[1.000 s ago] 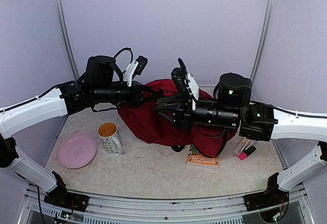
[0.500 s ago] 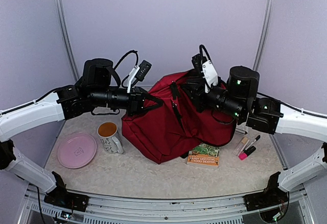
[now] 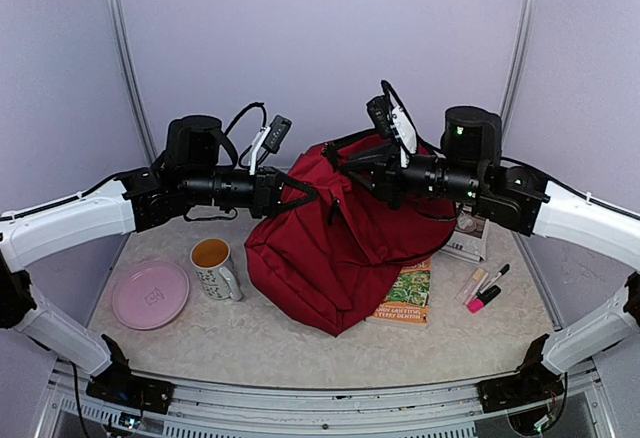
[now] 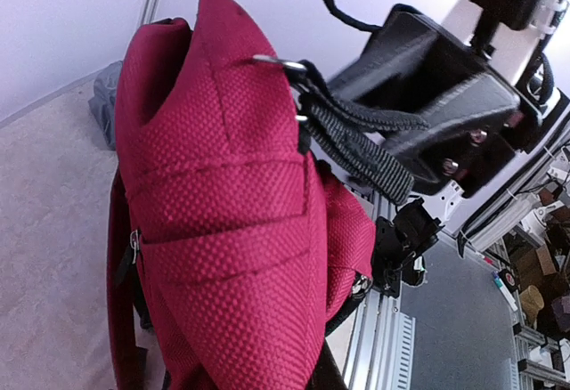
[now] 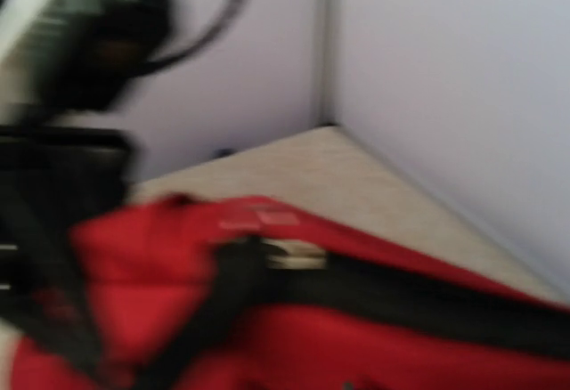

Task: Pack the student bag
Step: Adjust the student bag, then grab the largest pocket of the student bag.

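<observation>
The student bag (image 3: pixel 330 258), dark red with black straps, stands tilted at the middle of the table, its top pulled up between both grippers. My left gripper (image 3: pixel 292 196) is shut on the red fabric at the bag's upper left. My right gripper (image 3: pixel 350 163) is part open around the black top strap (image 4: pixel 356 141) that runs from a metal ring (image 4: pixel 272 60) on the bag. In the left wrist view the bag (image 4: pixel 223 230) fills the left and middle of the frame and hides most of my own fingers. The right wrist view is blurred and shows the bag (image 5: pixel 356 345) close below.
A pink plate (image 3: pixel 150 294) and a mug (image 3: pixel 213 266) sit front left. A green and orange book (image 3: pixel 405 293) lies against the bag's right side, with markers (image 3: pixel 485 288) and a white booklet (image 3: pixel 468 238) further right. A grey pouch (image 4: pixel 102 105) lies behind the bag.
The right gripper drew back to the right, pulling the bag from a low heap up to a tilted stand. More of the book, and the booklet, came into view. The left arm barely moved.
</observation>
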`<act>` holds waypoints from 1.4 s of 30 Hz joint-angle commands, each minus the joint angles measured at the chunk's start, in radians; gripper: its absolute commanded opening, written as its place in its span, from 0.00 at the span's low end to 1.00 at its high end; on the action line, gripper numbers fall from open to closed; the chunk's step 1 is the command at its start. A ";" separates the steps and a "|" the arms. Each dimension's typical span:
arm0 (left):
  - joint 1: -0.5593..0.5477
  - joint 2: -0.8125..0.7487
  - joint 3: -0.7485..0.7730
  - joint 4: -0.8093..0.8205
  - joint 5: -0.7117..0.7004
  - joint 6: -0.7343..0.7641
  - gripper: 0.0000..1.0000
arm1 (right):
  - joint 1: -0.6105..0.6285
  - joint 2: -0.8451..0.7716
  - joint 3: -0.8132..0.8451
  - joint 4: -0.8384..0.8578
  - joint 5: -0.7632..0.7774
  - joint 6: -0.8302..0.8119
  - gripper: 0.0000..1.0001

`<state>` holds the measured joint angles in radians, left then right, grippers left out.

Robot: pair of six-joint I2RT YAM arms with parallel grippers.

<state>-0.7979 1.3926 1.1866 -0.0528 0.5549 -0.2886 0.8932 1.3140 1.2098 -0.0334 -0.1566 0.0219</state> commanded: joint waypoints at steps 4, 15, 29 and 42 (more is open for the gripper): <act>0.000 -0.009 0.010 0.106 -0.034 0.027 0.00 | 0.042 -0.042 -0.029 -0.003 -0.064 0.016 0.27; -0.008 -0.024 0.017 0.086 -0.031 0.064 0.00 | 0.157 -0.236 -0.286 0.286 0.135 -0.537 0.34; -0.021 -0.020 0.018 0.073 -0.027 0.092 0.00 | 0.148 -0.132 -0.086 0.186 0.266 -0.895 0.42; -0.032 -0.029 0.016 0.067 -0.032 0.118 0.00 | 0.100 -0.077 -0.071 0.111 0.232 -0.918 0.46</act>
<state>-0.8230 1.3994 1.1858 -0.0559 0.5182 -0.2039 1.0027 1.2404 1.1332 0.0879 0.0887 -0.8936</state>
